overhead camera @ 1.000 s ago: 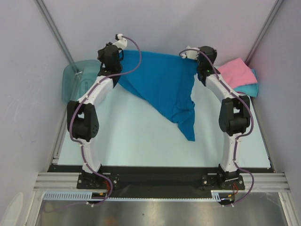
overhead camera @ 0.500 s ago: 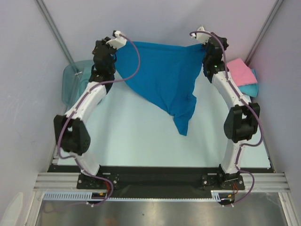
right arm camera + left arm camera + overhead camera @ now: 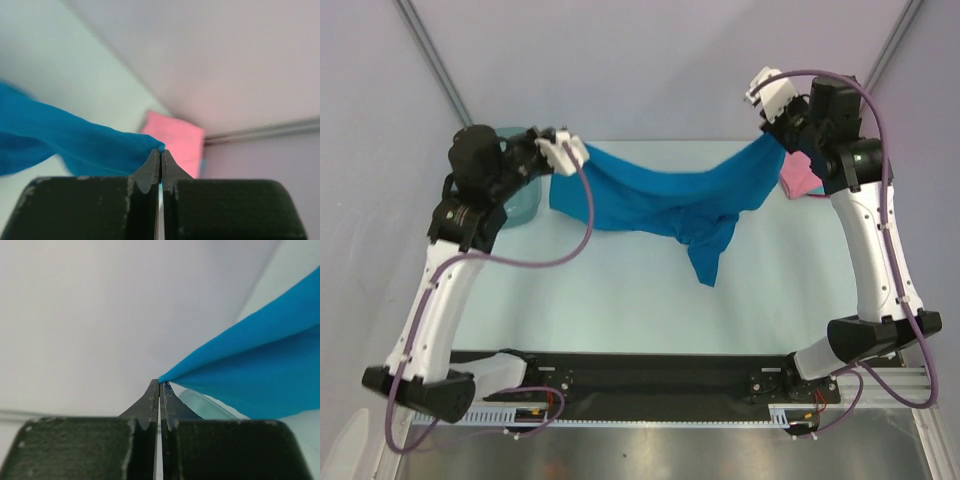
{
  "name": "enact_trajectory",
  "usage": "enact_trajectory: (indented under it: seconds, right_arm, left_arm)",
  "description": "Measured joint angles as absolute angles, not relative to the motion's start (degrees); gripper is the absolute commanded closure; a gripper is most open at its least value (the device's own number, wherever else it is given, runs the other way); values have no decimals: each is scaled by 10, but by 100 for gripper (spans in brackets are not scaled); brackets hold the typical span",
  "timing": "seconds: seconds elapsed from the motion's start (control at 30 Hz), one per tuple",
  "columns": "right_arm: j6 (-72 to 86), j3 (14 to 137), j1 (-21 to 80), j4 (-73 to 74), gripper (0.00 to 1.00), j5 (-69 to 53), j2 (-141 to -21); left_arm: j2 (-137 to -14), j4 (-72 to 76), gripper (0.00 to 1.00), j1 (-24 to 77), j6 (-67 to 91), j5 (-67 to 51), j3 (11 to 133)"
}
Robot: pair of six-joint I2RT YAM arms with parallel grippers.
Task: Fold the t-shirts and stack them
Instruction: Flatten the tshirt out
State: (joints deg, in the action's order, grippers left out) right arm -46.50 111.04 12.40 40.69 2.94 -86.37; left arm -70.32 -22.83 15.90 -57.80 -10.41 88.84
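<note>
Blue t-shirt hangs sagging over the bench, strung between the left end effector and the right end effector, each pinched tight on a corner, probably to spread it flat for folding.

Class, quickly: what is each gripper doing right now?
Left gripper: shut on the blue shirt.
Right gripper: shut on the blue shirt.
</note>
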Motion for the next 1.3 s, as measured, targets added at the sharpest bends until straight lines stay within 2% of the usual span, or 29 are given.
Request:
enact_trajectory:
  seconds: [0.17, 0.33, 0.67, 0.87, 1.03, 1.2, 1.3]
  right_arm:
    - [-463, 1177, 127, 638, 100, -121, -863]
    - [-451, 1233, 122, 741, 100, -196, -863]
    - [-429, 1361, 71, 754, 100, -183, -806]
    - [-417, 1343, 69, 766, 100, -226, -731]
    - [-398, 1349, 55, 780, 100, -278, -721]
    - [-383, 1359, 40, 770, 100, -324, -780]
    - [-390, 1307, 51, 720, 100, -303, -820]
  left_arm:
    - [-615, -348, 100, 160, -636, -204, 846]
    - [-555, -397, 100, 160, -654, -235, 843]
    - [-531, -319, 100, 160, -646, -190, 908]
    - [-507, -404, 100, 160, -663, -210, 958]
    - [-489, -436, 100, 160, -665, -226, 965]
    - [-502, -335, 100, 160, -655, -230, 867]
    - [-545, -261, 100, 160, -656, -226, 782]
